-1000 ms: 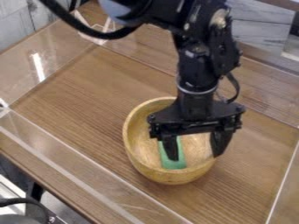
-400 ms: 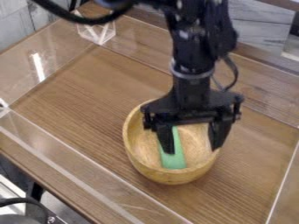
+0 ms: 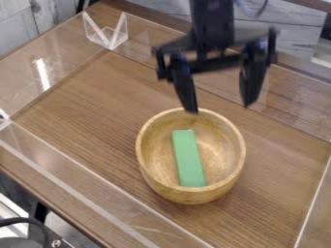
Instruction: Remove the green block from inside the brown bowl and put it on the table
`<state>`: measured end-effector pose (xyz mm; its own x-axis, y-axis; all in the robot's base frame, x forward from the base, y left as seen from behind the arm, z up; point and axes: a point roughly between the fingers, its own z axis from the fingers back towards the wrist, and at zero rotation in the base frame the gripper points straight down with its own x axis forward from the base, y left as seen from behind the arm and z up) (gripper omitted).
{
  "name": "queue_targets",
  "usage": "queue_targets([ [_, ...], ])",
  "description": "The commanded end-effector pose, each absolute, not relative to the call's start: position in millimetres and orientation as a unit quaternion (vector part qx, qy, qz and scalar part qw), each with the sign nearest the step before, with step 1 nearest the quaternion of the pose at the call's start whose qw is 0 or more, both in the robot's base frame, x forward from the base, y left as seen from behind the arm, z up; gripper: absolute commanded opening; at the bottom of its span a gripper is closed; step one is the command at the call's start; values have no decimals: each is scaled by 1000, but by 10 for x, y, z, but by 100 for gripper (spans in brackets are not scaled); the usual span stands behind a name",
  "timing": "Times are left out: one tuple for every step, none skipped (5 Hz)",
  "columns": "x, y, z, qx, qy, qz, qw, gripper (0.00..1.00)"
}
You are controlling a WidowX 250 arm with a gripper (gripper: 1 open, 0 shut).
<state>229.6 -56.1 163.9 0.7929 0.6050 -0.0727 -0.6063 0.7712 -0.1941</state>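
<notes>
Block: the green block [image 3: 189, 158] lies flat inside the brown bowl [image 3: 155, 145], ungrasped, under the gripper [image 3: 219, 95], whose jaws hang spread wide and empty. A descent off the block's line could strike the bowl's rim or skid it across the table [image 3: 91, 107]; the acrylic walls [image 3: 52, 58] beyond the bowl obstruct nothing.

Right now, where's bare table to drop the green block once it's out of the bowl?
The widest bare table runs left of the brown bowl, out to the clear acrylic wall. A narrower strip lies right of the bowl. The green block lies flat in the bowl. Above its far rim it's crowded: the open gripper hangs there, fingers spread.
</notes>
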Motion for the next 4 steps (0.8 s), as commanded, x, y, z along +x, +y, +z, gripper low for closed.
queue_targets([
  [2320, -550, 1843, -117, -16, 293, 949, 100],
  [2251, -519, 1739, -116, -16, 270, 956, 100],
  [2165, -514, 1652, -114, -19, 245, 963, 100],
  [2188, -557, 1538, -110, -25, 220, 969, 100],
])
